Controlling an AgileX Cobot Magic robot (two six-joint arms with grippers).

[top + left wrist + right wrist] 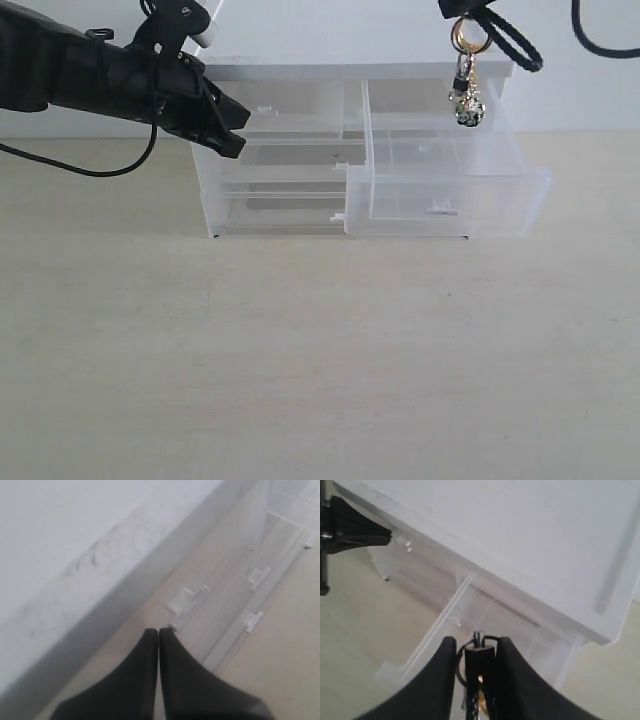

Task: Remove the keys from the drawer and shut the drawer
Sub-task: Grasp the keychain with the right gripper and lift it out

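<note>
drawer open; keys hang vertical from right claw

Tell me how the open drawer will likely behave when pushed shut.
The drawer looks like thin clear plastic and appears empty, so it is probably light and easy to slide. Pulled far out, it may skew if pushed off-centre. The cabinet looks equally light, so it might slide back instead.

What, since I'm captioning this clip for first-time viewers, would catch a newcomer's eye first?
The keys dangle in mid-air at the upper right, pinched in the right tool, above the drawer, which stands pulled out of the clear cabinet. On the left, the black left tool, shut and holding nothing, points at the cabinet's upper front.
</note>
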